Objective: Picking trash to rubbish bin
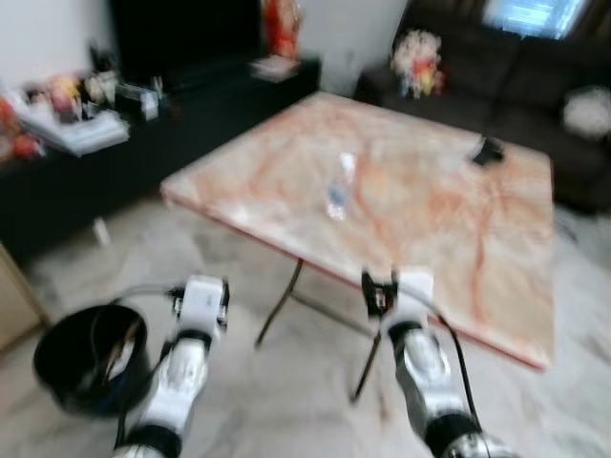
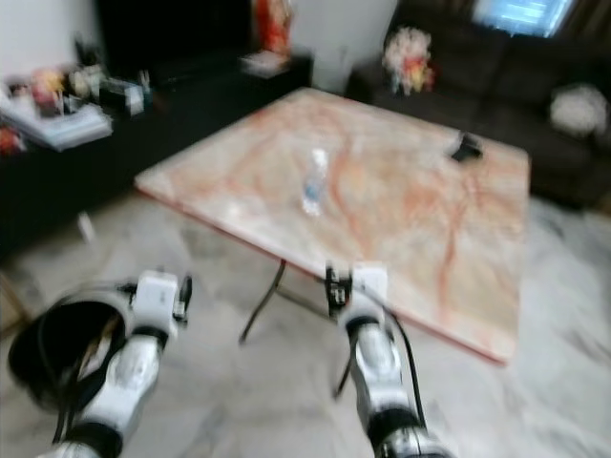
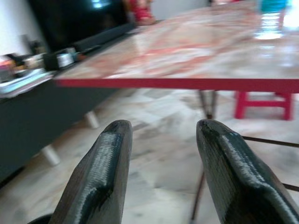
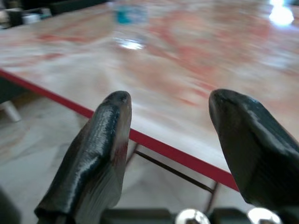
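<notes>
A clear plastic bottle [image 1: 339,186] with a blue label stands on the marble-patterned table [image 1: 458,229], near its middle. A black rubbish bin [image 1: 91,358] stands on the floor at my lower left. My left gripper [image 3: 161,135] is open, held low beside the bin and short of the table's near edge. My right gripper [image 4: 168,105] is open too, its fingers [image 4: 105,140] level with the red table edge and pointing across the top toward the bottle [image 4: 128,14]. Nothing is held in either one.
A small black object [image 1: 489,150] lies at the table's far right. A dark low cabinet [image 1: 143,124] with clutter runs along the left. A dark sofa [image 1: 516,67] stands behind the table. A red stool [image 3: 264,100] and metal table legs [image 1: 282,301] sit underneath.
</notes>
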Tool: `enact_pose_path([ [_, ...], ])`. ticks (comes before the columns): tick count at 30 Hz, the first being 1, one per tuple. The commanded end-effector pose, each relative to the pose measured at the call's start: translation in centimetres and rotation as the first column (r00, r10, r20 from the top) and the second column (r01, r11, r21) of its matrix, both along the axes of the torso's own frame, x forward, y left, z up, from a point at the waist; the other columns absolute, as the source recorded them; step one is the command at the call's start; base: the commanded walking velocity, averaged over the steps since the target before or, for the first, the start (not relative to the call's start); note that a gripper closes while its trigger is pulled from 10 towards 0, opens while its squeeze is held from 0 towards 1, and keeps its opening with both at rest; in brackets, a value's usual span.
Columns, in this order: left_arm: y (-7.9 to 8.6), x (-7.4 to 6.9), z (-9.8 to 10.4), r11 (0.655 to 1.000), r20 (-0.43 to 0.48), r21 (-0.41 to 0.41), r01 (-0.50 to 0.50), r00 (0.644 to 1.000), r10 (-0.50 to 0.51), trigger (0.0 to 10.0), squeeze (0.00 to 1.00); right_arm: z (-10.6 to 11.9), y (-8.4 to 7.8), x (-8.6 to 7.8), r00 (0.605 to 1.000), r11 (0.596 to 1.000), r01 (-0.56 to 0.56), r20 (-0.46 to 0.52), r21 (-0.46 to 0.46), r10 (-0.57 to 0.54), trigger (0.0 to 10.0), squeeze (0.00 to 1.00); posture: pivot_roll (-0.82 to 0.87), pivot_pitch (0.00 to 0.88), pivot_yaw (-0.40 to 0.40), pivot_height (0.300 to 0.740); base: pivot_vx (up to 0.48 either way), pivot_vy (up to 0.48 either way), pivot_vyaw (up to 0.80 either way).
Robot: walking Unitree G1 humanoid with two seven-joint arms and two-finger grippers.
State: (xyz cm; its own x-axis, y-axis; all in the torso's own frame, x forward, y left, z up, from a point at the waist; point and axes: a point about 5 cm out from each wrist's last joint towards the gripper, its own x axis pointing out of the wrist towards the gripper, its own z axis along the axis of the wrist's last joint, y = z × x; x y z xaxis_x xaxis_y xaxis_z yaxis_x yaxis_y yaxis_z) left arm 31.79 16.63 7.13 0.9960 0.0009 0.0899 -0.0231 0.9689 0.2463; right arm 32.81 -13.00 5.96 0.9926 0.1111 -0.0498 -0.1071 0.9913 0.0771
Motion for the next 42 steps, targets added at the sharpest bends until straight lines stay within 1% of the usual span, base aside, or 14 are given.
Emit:
enact_pose_path([
  [1, -1.15, 0.10, 0.18, 0.999, 0.010, -0.010, 0.035, 0.999, -0.035, 10.0, 0.00, 0.11, -0.84, 0.07, 1.000, 1.000, 0.022, 0.005, -0.006, -0.022, 10.0, 0.00, 0.13, 0.000, -0.071, 0.740, 0.000, 0.000, -0.80],
  [24, -1.29, 0.10, 0.29, 0.998, 0.008, -0.036, 0.050, 0.999, -0.049, 10.0, 0.00, -0.03, -0.62, -0.01, 1.000, 1.000, 0.010, -0.002, -0.010, -0.010, 10.0, 0.00, 0.13, 0.000, -0.071, 0.740, 0.000, 0.000, -0.80],
  [31, -1.31, 0.24, 0.39, 0.998, 0.005, -0.050, 0.049, 0.999, -0.048, 10.0, 0.00, 0.18, -0.49, 0.05, 1.000, 1.000, 0.010, 0.012, -0.002, -0.010, 10.0, 0.00, 0.13, 0.000, -0.071, 0.740, 0.000, 0.000, 0.00],
  [39, -1.00, 0.18, 0.00, 0.997, -0.024, -0.073, 0.024, 0.999, -0.025, 10.0, 0.00, 0.17, -0.19, 0.06, 1.000, 1.000, 0.001, 0.007, 0.005, -0.001, 10.0, 0.00, 0.13, 0.000, -0.066, 0.740, 0.000, 0.000, 0.00],
  [42, -0.92, 0.19, -0.02, 0.997, -0.029, -0.079, 0.021, 0.999, -0.023, 10.0, 0.00, 0.31, 0.02, 0.15, 1.000, 1.000, -0.013, 0.012, -0.011, 0.013, 10.0, 0.00, 0.13, 0.000, -0.066, 0.740, 0.000, 0.081, 0.00],
])
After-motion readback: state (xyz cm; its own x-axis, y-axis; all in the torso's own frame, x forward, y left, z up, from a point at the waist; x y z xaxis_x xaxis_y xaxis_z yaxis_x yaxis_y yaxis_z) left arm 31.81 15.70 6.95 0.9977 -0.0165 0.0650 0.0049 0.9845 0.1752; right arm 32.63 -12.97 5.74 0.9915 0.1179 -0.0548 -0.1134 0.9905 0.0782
